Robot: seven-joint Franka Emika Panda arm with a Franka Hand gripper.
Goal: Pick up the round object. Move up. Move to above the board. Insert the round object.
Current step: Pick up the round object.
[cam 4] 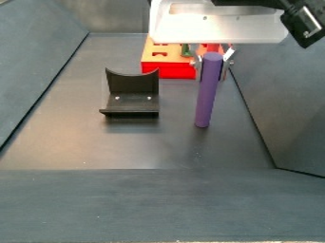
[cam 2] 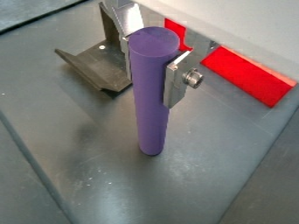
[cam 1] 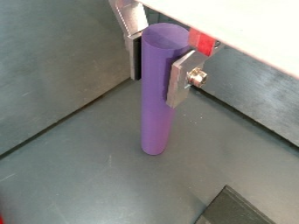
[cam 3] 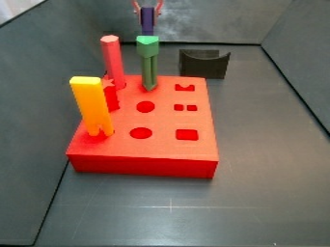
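The round object (cam 1: 156, 105), a tall slim purple peg, stands upright at the far end of the grey floor, behind the board in a side view (cam 3: 147, 19). Its lower end is at the floor; I cannot tell if it still touches. My gripper (cam 1: 156, 70) is shut on its upper part, one silver finger (cam 2: 177, 80) pressed on each side, as both wrist views show. In a side view the gripper (cam 4: 212, 55) holds the peg (cam 4: 207, 90) just in front of the board (cam 4: 162, 65). The board (cam 3: 161, 154) is a flat red block with shaped holes.
A green peg (cam 3: 149, 60), a red-pink peg (cam 3: 112, 56) and a yellow block (cam 3: 91, 106) stand in the board. A small dark arch-shaped block (cam 4: 128, 95) lies on the floor beside the peg, also in a wrist view (cam 2: 100, 68). Grey walls enclose the floor.
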